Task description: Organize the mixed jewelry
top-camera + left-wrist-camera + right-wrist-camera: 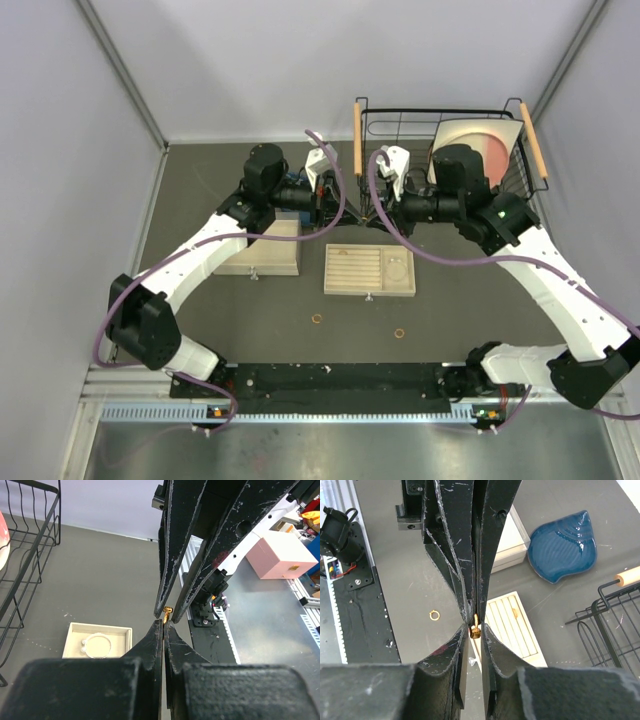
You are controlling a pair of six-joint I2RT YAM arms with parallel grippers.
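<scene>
Midair over tray (352, 268), tip to tip: left pincer (164, 622) pinches gold ring (475, 631); right pincer (475, 627) slightly spread, straddles it; hoop upright, equally near both.

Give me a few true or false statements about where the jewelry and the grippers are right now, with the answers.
1. Two loose gold rings lie on the table, on the near side of the wooden tray. True.
2. The silver hoop lies on the bare table. False: the silver hoop sits in a compartment of the wooden tray.
3. The left gripper pinches a held gold ring. True.
4. The wire basket is empty. False: a plate stands in it.
</scene>
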